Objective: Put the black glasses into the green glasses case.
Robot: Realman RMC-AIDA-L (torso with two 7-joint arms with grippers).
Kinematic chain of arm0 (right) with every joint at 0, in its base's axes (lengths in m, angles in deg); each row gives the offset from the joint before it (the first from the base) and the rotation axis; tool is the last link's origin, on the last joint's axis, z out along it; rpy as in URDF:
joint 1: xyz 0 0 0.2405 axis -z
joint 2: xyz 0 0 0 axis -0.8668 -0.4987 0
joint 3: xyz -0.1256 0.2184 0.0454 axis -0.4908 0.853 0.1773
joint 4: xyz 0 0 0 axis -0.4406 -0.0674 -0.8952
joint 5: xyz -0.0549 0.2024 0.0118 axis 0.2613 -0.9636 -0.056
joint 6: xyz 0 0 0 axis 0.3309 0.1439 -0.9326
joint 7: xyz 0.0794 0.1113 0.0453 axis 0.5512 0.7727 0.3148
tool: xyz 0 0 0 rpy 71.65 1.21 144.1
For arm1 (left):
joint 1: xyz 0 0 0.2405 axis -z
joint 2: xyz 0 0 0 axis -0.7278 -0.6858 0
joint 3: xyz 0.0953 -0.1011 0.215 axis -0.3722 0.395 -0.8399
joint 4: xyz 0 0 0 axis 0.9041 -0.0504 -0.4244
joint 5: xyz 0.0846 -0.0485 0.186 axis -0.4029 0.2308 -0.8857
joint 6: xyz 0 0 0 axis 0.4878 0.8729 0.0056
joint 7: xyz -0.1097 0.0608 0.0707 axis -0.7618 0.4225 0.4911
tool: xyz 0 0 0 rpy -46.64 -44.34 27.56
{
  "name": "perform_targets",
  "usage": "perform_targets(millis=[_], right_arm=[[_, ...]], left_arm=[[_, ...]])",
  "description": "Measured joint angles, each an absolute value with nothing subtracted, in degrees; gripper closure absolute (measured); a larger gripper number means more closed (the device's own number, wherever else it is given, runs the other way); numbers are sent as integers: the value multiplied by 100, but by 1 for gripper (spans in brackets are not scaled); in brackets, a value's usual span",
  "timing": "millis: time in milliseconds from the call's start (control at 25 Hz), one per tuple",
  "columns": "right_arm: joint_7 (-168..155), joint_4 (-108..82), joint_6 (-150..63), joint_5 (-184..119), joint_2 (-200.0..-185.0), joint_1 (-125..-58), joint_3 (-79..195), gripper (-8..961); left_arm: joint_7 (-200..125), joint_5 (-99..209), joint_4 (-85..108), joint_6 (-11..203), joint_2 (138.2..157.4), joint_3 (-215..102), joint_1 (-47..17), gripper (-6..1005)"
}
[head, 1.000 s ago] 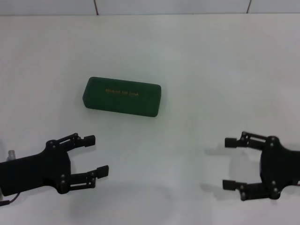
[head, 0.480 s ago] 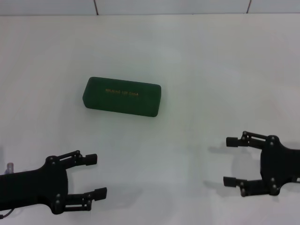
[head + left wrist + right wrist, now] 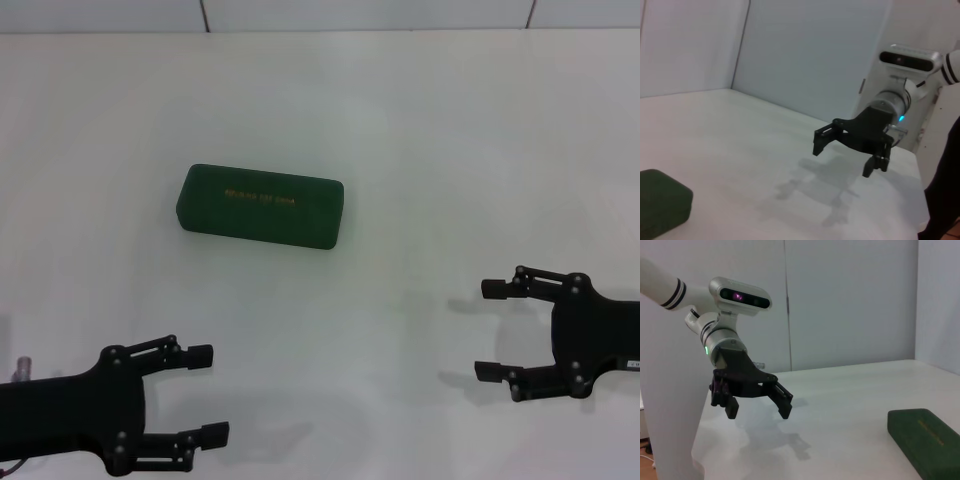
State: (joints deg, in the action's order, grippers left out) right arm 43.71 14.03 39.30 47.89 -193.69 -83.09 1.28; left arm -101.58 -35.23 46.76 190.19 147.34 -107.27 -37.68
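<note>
The green glasses case [image 3: 262, 205] lies shut on the white table, left of centre, with gold lettering on its lid. It also shows in the left wrist view [image 3: 660, 202] and the right wrist view [image 3: 929, 441]. The black glasses are not in view. My left gripper [image 3: 206, 394] is open and empty near the front left edge, well short of the case. My right gripper [image 3: 492, 330] is open and empty at the front right. The left wrist view shows the right gripper [image 3: 847, 155]. The right wrist view shows the left gripper [image 3: 760, 407].
The white table [image 3: 450, 150] spreads around the case. A pale wall with seams [image 3: 204, 14] runs along its far edge.
My left gripper has drawn back toward the front edge, away from the case. My right gripper has shifted slightly forward. The case has not moved.
</note>
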Motion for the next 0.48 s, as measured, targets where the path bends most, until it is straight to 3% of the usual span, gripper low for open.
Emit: perform_targets(millis=[480], right_arm=[[4376,1419,3970,4789,-19369,-8311,129,81]], left_arm=[[-10162,-3544,4676,18999,14730,-10715,-3756,133]])
